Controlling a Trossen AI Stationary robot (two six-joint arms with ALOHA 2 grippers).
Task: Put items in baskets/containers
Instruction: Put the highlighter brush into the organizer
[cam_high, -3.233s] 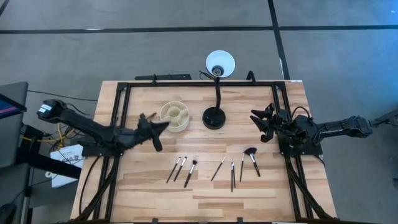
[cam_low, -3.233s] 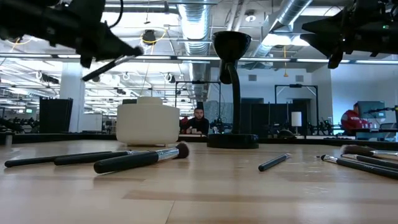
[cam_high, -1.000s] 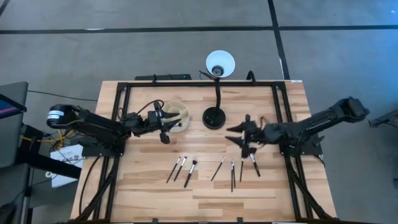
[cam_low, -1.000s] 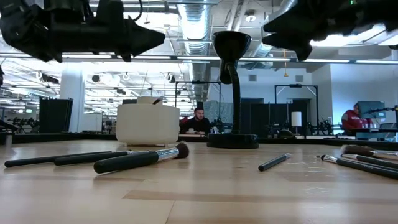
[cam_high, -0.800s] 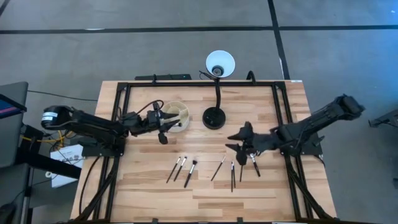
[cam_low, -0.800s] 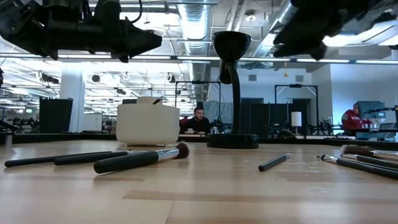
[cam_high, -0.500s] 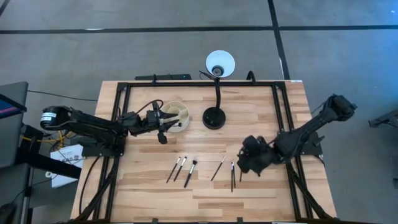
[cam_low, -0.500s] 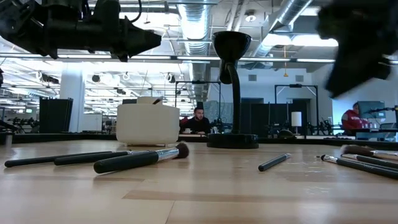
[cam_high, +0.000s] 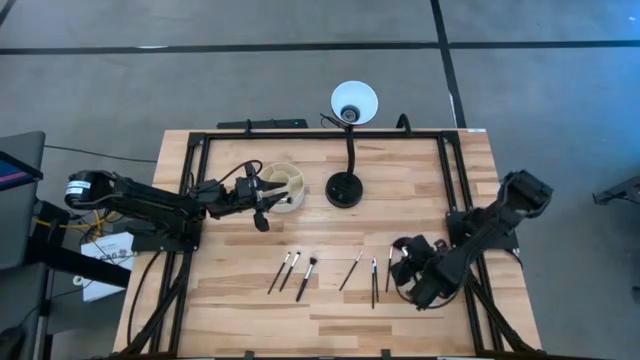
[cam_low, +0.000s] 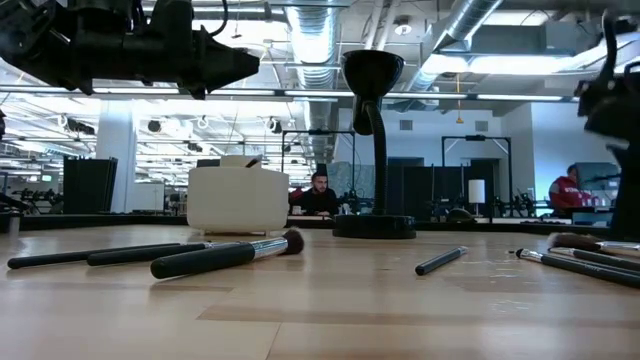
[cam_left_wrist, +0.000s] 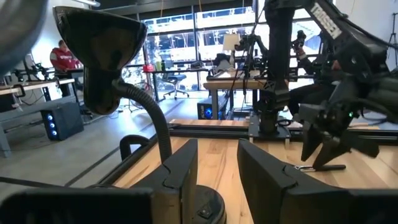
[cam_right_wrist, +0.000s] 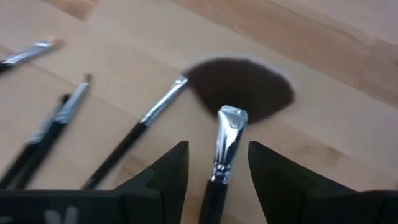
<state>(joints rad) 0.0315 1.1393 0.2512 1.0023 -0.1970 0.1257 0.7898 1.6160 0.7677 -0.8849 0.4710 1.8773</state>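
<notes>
The cream cup (cam_high: 284, 187) stands left of the lamp base. My left gripper (cam_high: 262, 196) hovers level at the cup's left rim, open (cam_left_wrist: 217, 163) and empty. Several thin black-handled brushes lie flat on the wood: three (cam_high: 292, 270) left of centre and others (cam_high: 372, 280) farther right. My right gripper (cam_high: 402, 270) points steeply down over the right-hand brushes, open. In its wrist view its fingers (cam_right_wrist: 217, 149) stand on either side of the fan brush's silver ferrule (cam_right_wrist: 229, 127), and its dark bristles lie just beyond.
A black desk lamp stands at the back centre, its base (cam_high: 344, 190) beside the cup and its white shade (cam_high: 354, 102) past the far edge. A black frame (cam_high: 320, 134) runs round the table. Bare wood lies along the near edge.
My right gripper has swung from the middle right of the table toward the near edge and come down. It has tipped from about level to pointing steeply down and has rolled, ending over the fan brush and its neighbours.
</notes>
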